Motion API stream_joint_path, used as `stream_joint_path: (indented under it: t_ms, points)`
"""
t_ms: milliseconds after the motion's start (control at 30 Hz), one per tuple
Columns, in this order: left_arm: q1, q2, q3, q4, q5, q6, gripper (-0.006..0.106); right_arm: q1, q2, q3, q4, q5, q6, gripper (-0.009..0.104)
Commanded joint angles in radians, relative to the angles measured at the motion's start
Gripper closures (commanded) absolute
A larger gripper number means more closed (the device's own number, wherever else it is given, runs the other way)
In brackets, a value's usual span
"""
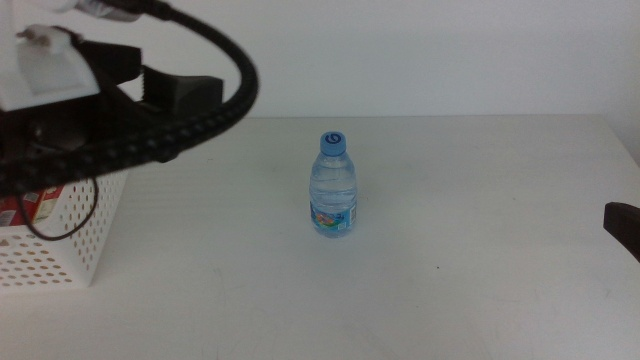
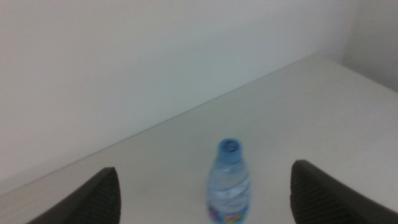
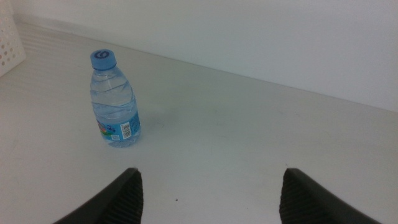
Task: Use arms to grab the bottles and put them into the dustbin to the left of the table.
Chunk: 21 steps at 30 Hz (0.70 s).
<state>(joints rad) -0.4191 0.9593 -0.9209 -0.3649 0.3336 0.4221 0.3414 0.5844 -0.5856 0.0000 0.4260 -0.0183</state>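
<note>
While the bottle stands upright mid-table, well clear of both grippers, left high by the bin and right also high at the table's right edge, each spread and empty, risk: an off-centre approach topples it.

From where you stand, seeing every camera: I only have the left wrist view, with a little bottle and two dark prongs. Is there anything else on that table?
Observer: Yes. A white dustbin stands at the table's left edge, with something red inside.
Operator: Where is the arm I'm looking from?
Observer: Above that dustbin. The left gripper is open and faces the water bottle, which stands upright mid-table.
Operator: Is there a second arm?
Observer: Only its dark tip shows at the right edge. The right gripper is open and well short of the bottle.
</note>
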Motion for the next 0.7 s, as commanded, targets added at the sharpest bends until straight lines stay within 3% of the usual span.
stream_joint_path:
  t_ms: [0, 433, 667]
  points:
    - [-0.032, 0.007, -0.059, 0.007, -0.058, -0.038, 0.010, 0.004, 0.006, -0.026, 0.000, -0.069, -0.013, 0.038]
    - [-0.082, 0.188, -0.066, -0.060, -0.163, 0.009, 0.011, 0.004, 0.006, -0.026, 0.000, -0.067, -0.013, 0.038]
    - [-0.198, 0.293, -0.040, -0.061, -0.318, 0.022, 0.024, 0.004, 0.006, -0.026, 0.000, -0.067, -0.013, 0.038]
